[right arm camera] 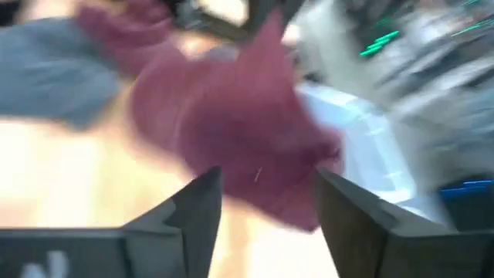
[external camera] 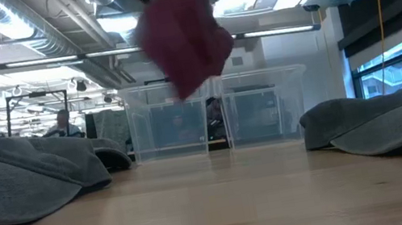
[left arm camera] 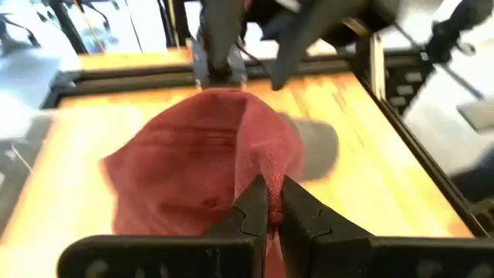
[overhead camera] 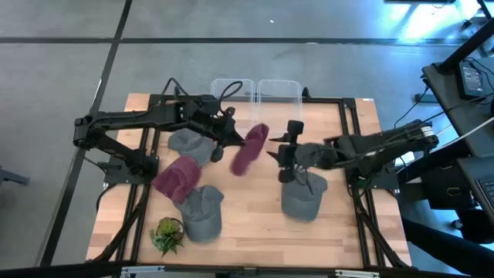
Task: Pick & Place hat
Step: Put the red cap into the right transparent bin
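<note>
Pickup is looking done: we are holding the maroon hat aloft in the left gripper, pinched tight, while the right gripper is waiting spread nearby; placing in the clear bins is remaining

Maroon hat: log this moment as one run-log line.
left tool: shut on maroon hat, lifted off table | right tool: open, facing hat | clear bins: behind

Right end effector fingers spread apart; maroon hat just ahead, grey hat beyond.
</note>
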`<act>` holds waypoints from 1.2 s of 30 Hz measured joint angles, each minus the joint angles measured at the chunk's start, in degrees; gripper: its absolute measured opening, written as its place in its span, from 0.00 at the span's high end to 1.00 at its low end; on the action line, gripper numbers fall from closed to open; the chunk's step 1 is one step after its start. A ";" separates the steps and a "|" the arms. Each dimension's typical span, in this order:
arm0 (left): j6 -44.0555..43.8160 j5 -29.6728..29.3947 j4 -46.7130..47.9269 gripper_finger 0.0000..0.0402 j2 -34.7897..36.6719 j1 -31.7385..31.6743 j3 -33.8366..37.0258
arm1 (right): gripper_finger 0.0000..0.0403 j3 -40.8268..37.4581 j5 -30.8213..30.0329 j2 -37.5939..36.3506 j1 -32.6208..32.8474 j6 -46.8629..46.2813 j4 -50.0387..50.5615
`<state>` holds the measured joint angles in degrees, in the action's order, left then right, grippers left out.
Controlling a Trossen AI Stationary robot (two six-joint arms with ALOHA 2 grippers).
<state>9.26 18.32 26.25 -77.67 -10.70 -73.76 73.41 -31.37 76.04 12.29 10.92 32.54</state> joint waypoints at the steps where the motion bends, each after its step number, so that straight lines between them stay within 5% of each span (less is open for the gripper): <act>1: 0.52 -0.02 2.72 0.98 0.00 0.29 -1.58 | 0.47 0.00 5.00 -0.76 -1.08 -0.66 1.66; 6: 2.76 0.29 9.36 0.98 0.00 2.35 -6.61 | 0.41 0.00 22.59 -1.16 -6.97 -0.82 -0.52; 17: 5.39 2.48 12.42 0.98 -0.42 8.65 -7.45 | 0.44 -0.02 28.97 2.50 -9.81 10.36 -8.42; 29: 7.22 -1.06 10.42 0.97 -0.37 11.44 -7.49 | 0.47 -0.02 34.44 6.09 -10.57 10.17 -9.67; 36: 7.05 -3.03 8.62 0.97 -0.37 11.44 -7.49 | 0.72 -0.02 34.01 6.09 -10.63 8.94 -7.97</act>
<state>16.32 15.29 34.87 -78.04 0.73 -81.25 73.38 2.63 82.13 1.66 19.86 24.57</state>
